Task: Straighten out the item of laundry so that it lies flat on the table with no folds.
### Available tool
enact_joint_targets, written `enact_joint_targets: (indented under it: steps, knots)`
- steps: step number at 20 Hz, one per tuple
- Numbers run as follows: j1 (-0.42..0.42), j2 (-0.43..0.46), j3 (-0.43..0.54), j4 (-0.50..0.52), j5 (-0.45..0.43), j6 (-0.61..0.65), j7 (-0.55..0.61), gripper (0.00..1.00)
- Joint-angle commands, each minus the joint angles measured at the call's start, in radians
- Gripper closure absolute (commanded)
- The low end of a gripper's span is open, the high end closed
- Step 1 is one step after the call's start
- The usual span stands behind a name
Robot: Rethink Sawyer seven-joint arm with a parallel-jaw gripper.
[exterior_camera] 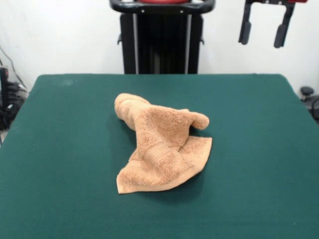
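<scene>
The orange-tan terry towel (159, 143) lies crumpled near the middle of the dark green table (60, 164). Its far part is bunched into a rolled hump at the upper left, with a second fold poking out to the right. Its near part fans out flatter, with the woven band showing across it. My gripper (263, 27) hangs high at the top right of the front view, well above and behind the table's far right corner, far from the towel. Its two black fingers (281, 31) stand apart with nothing between them.
The robot's black pedestal (162, 42) stands behind the table's far edge at the centre. Cables and dark equipment (7, 99) sit off the table's left side, and a dark object (308, 94) off its right side.
</scene>
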Motion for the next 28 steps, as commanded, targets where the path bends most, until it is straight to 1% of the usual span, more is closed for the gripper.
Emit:
enact_joint_targets:
  steps: [1, 13, 17, 24, 28]
  knots:
    - [0.002, -0.003, 0.040, 0.085, 0.022, 0.057, 0.204, 0.00]
    - [0.016, 0.020, 0.036, 0.056, 0.049, 0.040, 0.262, 0.00]
    - [0.000, 0.013, 0.045, 0.068, 0.051, 0.035, 0.241, 0.00]
    - [-0.055, -0.019, 0.077, 0.125, 0.042, 0.013, 0.151, 0.00]
    - [-0.089, -0.029, 0.094, 0.139, 0.032, 0.007, 0.114, 0.00]
